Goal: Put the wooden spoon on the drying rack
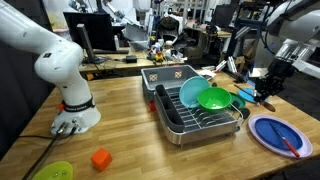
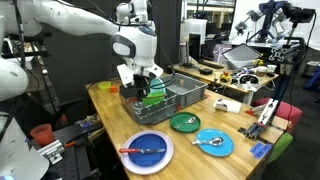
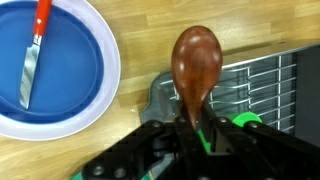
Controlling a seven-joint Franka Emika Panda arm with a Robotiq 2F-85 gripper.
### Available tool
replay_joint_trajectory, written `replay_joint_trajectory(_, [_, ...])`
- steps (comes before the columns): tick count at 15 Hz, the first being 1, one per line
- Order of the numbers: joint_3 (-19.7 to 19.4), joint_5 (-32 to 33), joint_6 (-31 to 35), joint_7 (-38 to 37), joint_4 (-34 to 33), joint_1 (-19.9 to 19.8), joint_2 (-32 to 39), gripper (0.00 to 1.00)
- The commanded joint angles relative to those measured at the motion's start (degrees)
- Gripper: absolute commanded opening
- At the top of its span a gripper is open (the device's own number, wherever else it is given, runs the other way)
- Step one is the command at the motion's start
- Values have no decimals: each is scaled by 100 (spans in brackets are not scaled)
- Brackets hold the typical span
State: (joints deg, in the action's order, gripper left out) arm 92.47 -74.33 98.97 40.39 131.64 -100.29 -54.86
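The desk carried one rack holding a teal plate and a green bowl. There were two blue plates, one on a larger pale lilac plate and one plain, plus one wooden spoon, one red-handled knife and one orange block.

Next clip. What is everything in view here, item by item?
wooden spoon: one, brown, held by the gripper beside the rack
drying rack: one, silver wire, on the table
blue plate: one, on a larger pale lilac plate by the rack
utensil: one, red-handled, on the blue plate
green plate: one, on the table
light blue plate: one, on the table
cube: one, orange, on the table
gripper: one, black, shut on the spoon's handle
arms: two, white, one at the rack's end
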Motion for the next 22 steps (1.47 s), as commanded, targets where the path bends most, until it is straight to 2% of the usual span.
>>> replay_joint_trajectory(1, [-254, 777, -126, 89, 150, 227, 531, 4])
replay_joint_trajectory(7, [-468, 2533, -355, 782, 74, 367, 1687, 4])
replay_joint_trajectory(10, [-375, 3444, -332, 945, -18, 341, 2470, 4])
replay_joint_trajectory(14, [-229, 4483, -238, 943, -88, 527, 3638, 4])
replay_joint_trajectory(15, [-201, 4588, -165, 849, -84, 595, 3924, 4])
replay_joint_trajectory(16, [-200, 4734, 36, 473, -10, 611, 3833, 17])
replay_joint_trajectory(17, [-180, 4830, 28, 469, -27, 665, 4042, 17])
replay_joint_trajectory(18, [-219, 4372, -308, 944, -114, 589, 3462, 17])
replay_joint_trajectory(22, [-217, 4431, -283, 944, -112, 582, 3663, 17])
